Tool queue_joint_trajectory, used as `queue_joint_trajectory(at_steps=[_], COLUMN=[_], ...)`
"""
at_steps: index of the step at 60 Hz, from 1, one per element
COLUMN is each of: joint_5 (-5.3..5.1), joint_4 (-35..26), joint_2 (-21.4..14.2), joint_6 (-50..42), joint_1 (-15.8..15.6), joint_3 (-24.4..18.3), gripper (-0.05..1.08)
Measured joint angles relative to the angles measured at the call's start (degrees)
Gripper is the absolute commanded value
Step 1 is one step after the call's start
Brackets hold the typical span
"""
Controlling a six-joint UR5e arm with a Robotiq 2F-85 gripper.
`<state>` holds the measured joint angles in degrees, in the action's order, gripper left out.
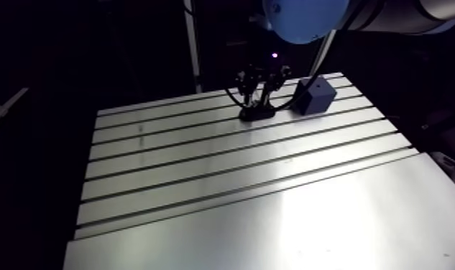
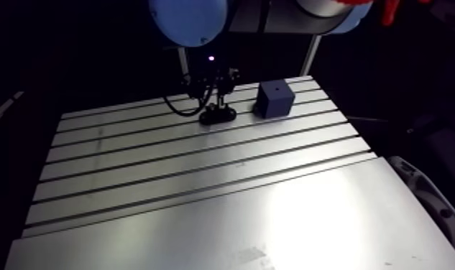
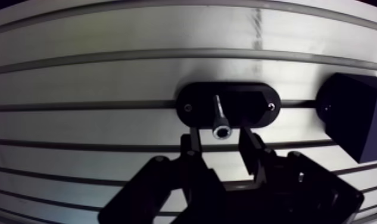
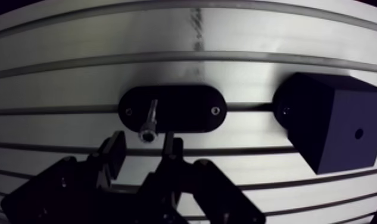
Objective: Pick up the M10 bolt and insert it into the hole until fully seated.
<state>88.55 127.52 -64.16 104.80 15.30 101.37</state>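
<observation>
Stage: pre-grasp | M10 bolt (image 3: 219, 119) stands in black oval holder (image 3: 253, 106) on bench (image 3: 107, 77) | tool (image 3: 219, 140) open, empty, fingers flanking bolt head | I judge grasp, lift and seating in dark block (image 4: 333, 119) hole (image 4: 358, 133) all remain.

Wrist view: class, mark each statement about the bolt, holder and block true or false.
1. The bolt stands in the oval black holder. True.
2. The gripper is shut on the bolt. False: its fingers stand apart, either side of the bolt head.
3. The dark block sits beside the holder on the slotted table. True.
4. The bolt is seated in the block's hole. False: the hole is empty.
</observation>
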Motion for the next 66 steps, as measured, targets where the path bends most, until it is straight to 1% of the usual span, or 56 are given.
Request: queue_joint_trajectory(at_steps=[59,66], joint_5=[0.0,-0.01], joint_4=[0.24,0.24], joint_2=[0.85,0.88], joint_6=[0.09,0.11], joint_1=[-0.01,0.0], joint_3=[-0.55,-0.62], gripper=[0.54,0.56])
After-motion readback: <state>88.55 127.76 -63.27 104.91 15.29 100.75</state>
